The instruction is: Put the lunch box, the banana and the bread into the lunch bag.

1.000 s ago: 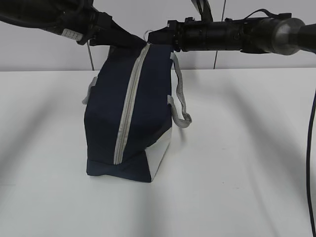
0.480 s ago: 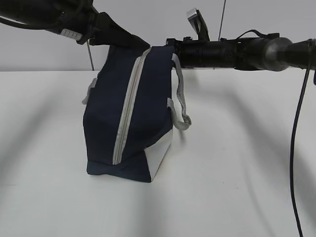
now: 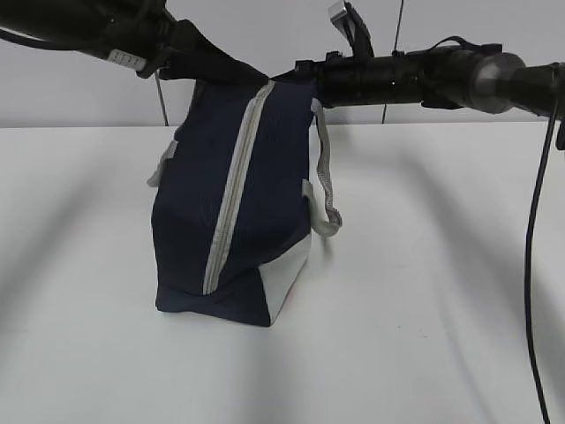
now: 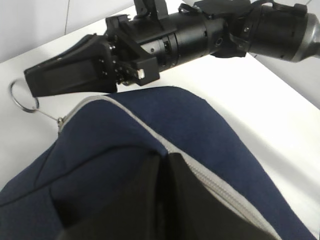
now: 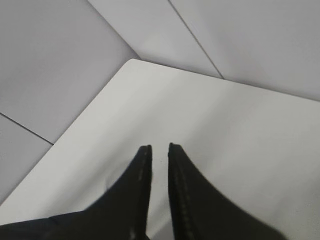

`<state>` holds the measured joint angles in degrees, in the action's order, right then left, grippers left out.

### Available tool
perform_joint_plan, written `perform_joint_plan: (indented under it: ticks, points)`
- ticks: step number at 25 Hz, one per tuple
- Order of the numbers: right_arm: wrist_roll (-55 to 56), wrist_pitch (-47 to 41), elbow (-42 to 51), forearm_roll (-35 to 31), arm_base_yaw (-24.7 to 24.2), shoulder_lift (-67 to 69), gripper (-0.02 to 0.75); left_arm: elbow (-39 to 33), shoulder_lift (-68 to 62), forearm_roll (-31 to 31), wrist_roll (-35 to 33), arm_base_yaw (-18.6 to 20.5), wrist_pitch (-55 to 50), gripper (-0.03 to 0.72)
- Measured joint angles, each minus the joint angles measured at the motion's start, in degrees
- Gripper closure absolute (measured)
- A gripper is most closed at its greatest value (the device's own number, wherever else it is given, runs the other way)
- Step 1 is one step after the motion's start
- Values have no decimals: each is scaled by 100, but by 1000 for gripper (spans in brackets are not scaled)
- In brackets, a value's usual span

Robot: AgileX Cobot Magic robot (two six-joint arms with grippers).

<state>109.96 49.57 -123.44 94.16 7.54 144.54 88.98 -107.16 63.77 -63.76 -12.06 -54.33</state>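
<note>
The navy lunch bag (image 3: pixel 229 203) stands on the white table with its grey zipper (image 3: pixel 231 190) closed. My left gripper (image 3: pixel 250 81) is shut on the bag's top fabric beside the zipper, and the left wrist view (image 4: pixel 162 155) shows the same grip. My right gripper (image 3: pixel 298 72) hovers at the bag's top right end. In the left wrist view its tip (image 4: pixel 31 81) is just above the zipper's wire pull ring (image 4: pixel 20 97). In the right wrist view (image 5: pixel 156 147) its fingers stand a narrow gap apart with nothing between them. The lunch box, banana and bread are out of view.
A grey strap handle (image 3: pixel 327 185) hangs down the bag's right side. The white table (image 3: pixel 424 291) surrounds the bag, with a grey panelled wall behind it. A black cable (image 3: pixel 530 265) hangs at the right edge.
My right gripper has moved slightly down at the bag's top. The bag and my left gripper have barely moved.
</note>
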Motion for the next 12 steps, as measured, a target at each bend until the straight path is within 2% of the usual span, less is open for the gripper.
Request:
perform_joint_plan:
  ticks: [1,4,6,9,12]
  points:
    - [168,0,-167,182,-14,11,605,0,5,0,41,-6,17,636]
    - [765,-10,-657,937,-37,11,392,6,19,-40,225,-6,157,535]
    - [1046,28,-812,1209,-49,-37,307,6,68,-254,439,-6,262,442]
    - [1183,131,-860,1341,-55,-274,263,11,110,-611,860,39,380,351]
    - [1208,251,-863,1354,-55,-572,254,11,121,-986,1415,212,457,328]
